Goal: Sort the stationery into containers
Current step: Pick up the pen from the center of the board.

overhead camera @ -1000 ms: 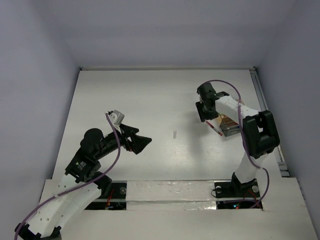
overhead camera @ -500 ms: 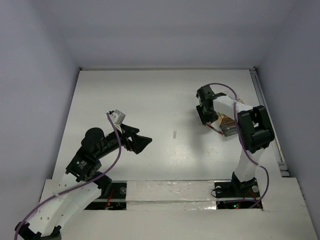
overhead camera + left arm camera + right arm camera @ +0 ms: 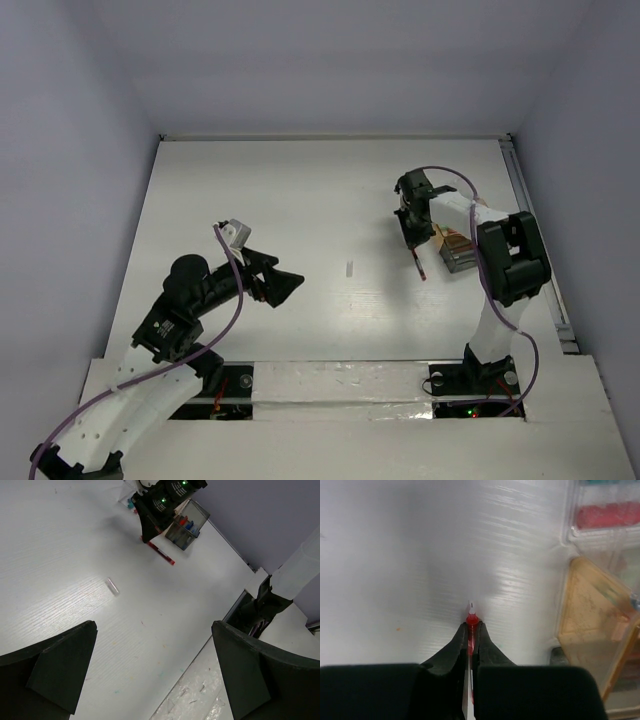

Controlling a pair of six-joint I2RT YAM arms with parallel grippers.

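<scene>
My right gripper [image 3: 414,238] is shut on a red pen [image 3: 421,266] just left of the containers [image 3: 457,252], at the right middle of the table. In the right wrist view the pen's red tip [image 3: 471,616] sticks out past the closed fingertips [image 3: 462,636], close over the white table. An orange-tan box [image 3: 592,625] and a clear box [image 3: 607,535] with red pieces lie to the right. The left wrist view shows the pen [image 3: 164,555] slanting down from that gripper, beside a grey box [image 3: 199,514] with blue and red items. My left gripper [image 3: 283,276] hovers open at the left, holding nothing.
A small clear tube-like piece [image 3: 349,267] lies alone mid-table, also visible from the left wrist [image 3: 112,586]. A metal rail [image 3: 532,225] runs along the table's right edge. Taped boards [image 3: 340,385] cover the near edge between the arm bases.
The right gripper has closed on the red pen, and the pen has swung from a slant toward the boxes to pointing more toward the near edge. The left arm has not moved.
</scene>
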